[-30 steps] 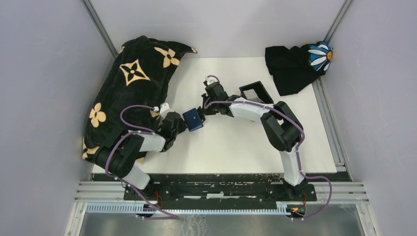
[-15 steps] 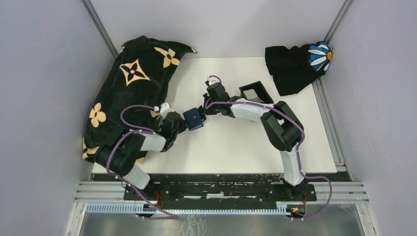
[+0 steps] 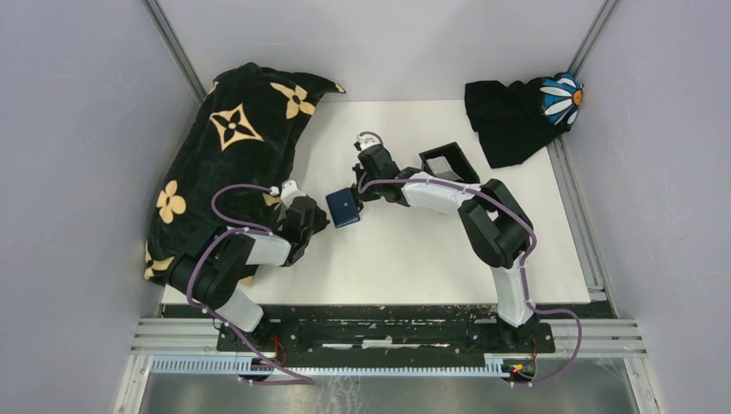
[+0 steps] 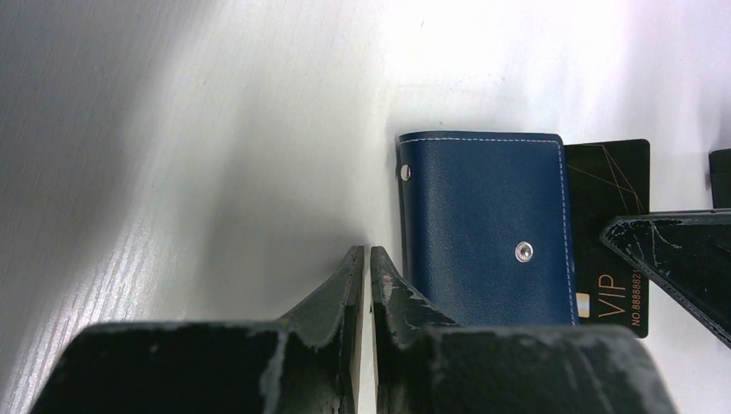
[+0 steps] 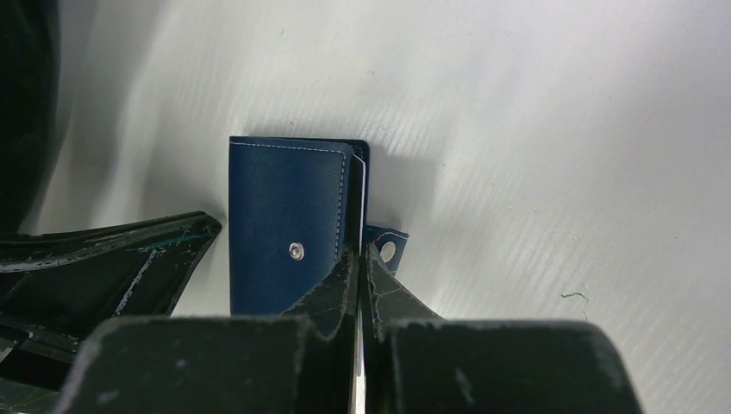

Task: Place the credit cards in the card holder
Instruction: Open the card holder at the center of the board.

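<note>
I judge that the step in hand is to push the black credit card [image 4: 608, 220] fully into the card holder [image 4: 483, 228]. The holder seems to lie flat on the white worktop [image 4: 215, 129] between the two arms, and the card sticks out of its side toward the right arm. To do this well, I would keep the card flat and in line with the pocket and push slowly. I would use the left end effector [image 4: 362, 263] as a stop so that the holder does not slide. Its fingers are almost together with nothing between them, just beside the holder's far edge and low over the worktop. The right end effector [image 5: 359, 257] is closed at the holder's open edge; whether it pinches the card I cannot tell. Both arms reach inward with low forearms, the right one bent strongly at the elbow.
</note>
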